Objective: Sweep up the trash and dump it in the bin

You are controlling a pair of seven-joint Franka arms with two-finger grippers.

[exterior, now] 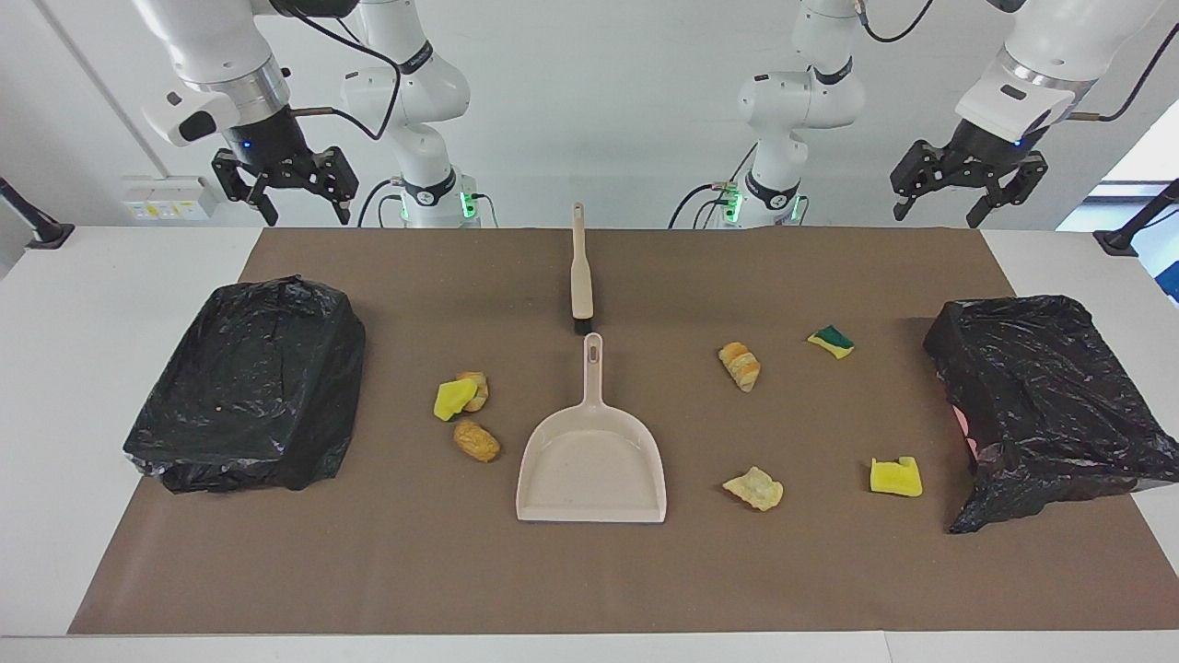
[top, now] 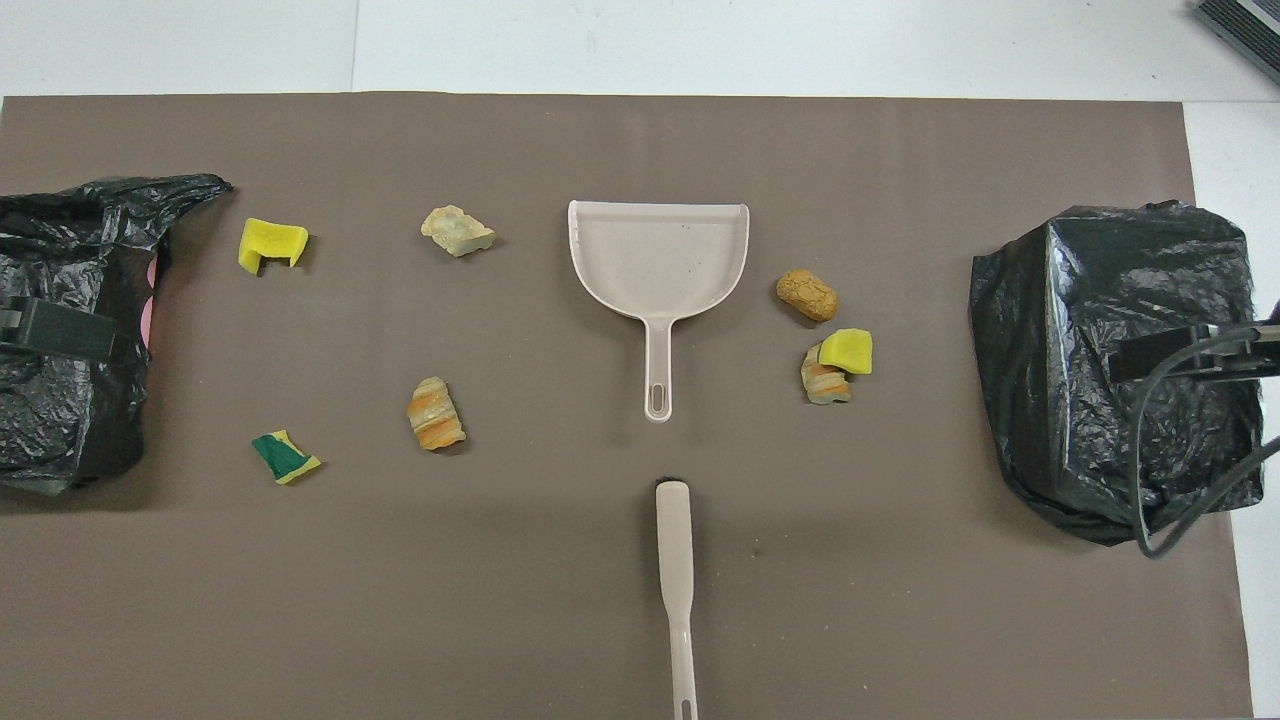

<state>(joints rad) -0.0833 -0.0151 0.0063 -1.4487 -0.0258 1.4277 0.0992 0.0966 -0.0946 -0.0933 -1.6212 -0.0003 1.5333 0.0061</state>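
Note:
The trash is several small scraps on the brown mat. A yellow sponge piece (exterior: pixel 453 401) (top: pixel 846 350) leans on a bread chunk (exterior: pixel 476 389), with a brown chunk (exterior: pixel 476 440) (top: pixel 807 296) beside them toward the right arm's end. Toward the left arm's end lie a striped chunk (exterior: pixel 740 366) (top: pixel 435 413), a green-backed sponge (exterior: pixel 831 342) (top: pixel 285 457), a pale chunk (exterior: pixel 753 488) (top: pixel 457 230) and a yellow sponge (exterior: pixel 896 476) (top: pixel 270 243). The beige dustpan (exterior: pixel 591 460) (top: pixel 660 265) lies mid-table, the brush (exterior: pixel 580 276) (top: pixel 676 560) nearer the robots. The right gripper (exterior: pixel 299 207) and the left gripper (exterior: pixel 939 214) hang open and empty high over the black-bagged bins.
A bin wrapped in a black bag (exterior: pixel 249 387) (top: pixel 1115 360) stands at the right arm's end of the mat. Another black-bagged bin (exterior: pixel 1041 396) (top: pixel 70 330) stands at the left arm's end. White table (exterior: pixel 83 350) borders the mat.

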